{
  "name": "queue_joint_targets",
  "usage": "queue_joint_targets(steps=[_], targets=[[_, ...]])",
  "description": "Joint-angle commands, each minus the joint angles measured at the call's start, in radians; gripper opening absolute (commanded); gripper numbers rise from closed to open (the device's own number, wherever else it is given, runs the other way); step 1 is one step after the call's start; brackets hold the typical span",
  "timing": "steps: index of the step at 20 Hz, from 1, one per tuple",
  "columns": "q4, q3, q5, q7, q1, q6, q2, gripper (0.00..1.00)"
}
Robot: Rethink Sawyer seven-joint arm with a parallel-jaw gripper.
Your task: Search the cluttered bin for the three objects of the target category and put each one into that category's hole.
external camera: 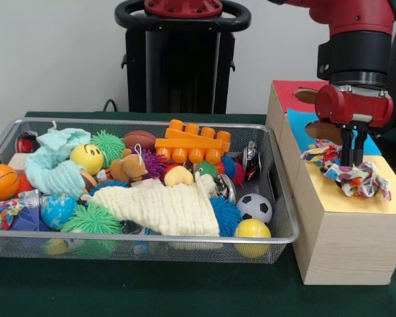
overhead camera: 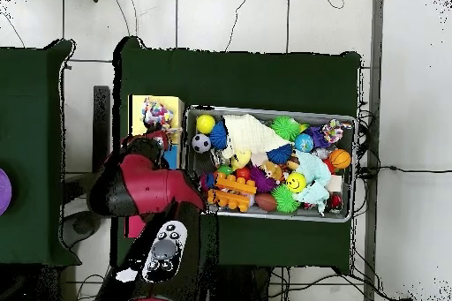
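A: What sits closest to the camera across the table?

B: The yellow-topped box (external camera: 346, 228), at the table's front right corner in the front view. A polka-dot cloth (external camera: 348, 173) lies spread over its yellow top, covering the spot where the hole would be, so the hole itself cannot be seen.

A: And the gripper?

B: The gripper (external camera: 352, 157) comes down at a slant from the red arm, its two dark fingers close together and pinching the cloth from above.

A: Any other dotted pieces?

B: One more polka-dot cloth (external camera: 1, 212) shows in the wire bin (external camera: 285, 198), tucked at the bin's front left corner in the front view. A third I cannot make out.

A: What lies around it?

B: A cream muslin cloth (external camera: 165, 208) is draped across the bin's front middle, a mint-green cloth (external camera: 56, 162) is bunched toward its left. Near the bin's front right corner sit a yellow ball (external camera: 252, 231) and a small soccer ball (external camera: 255, 207), just beside each other. An orange block (external camera: 191, 144) rests at the back.

A: Behind the yellow box?

B: A blue-topped box (external camera: 302, 125), then a red-topped one (external camera: 292, 92), toward the table's far edge.
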Motion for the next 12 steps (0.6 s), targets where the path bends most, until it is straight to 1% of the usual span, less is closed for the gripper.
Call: queue_joint_targets(steps=[1,7,12], targets=[[-0.077,0.005,0.033,0.126,-0.002,0.165,0.063,0.00],[-0.114,-0.002,0.020,0.115,-0.005,0.234,0.116,0.00],[-0.142,0.019,0.022,0.126,-0.013,0.273,0.146,0.00]])
